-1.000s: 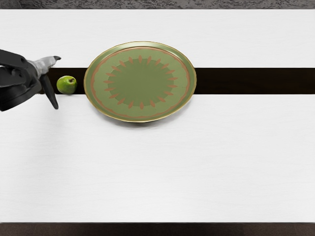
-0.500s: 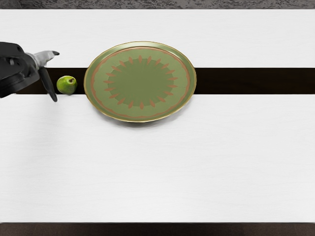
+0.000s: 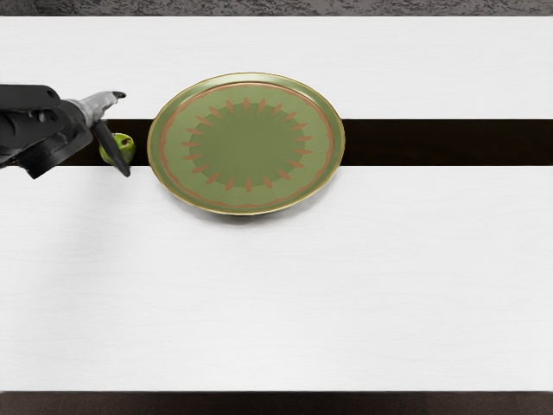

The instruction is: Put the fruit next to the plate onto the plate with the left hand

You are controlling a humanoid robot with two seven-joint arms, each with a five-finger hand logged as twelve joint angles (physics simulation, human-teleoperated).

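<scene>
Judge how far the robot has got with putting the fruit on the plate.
Done: the left hand is at the fruit, one finger crossing in front of it. In hand: the grasp; fingers look spread, not closed. Left: lifting and placing, as the fruit sits on the table left of the plate, which holds nothing.

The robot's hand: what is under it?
A small green fruit, on the dark strip left of the plate. One finger of the left hand crosses it, hiding its middle; contact cannot be seen.
</scene>
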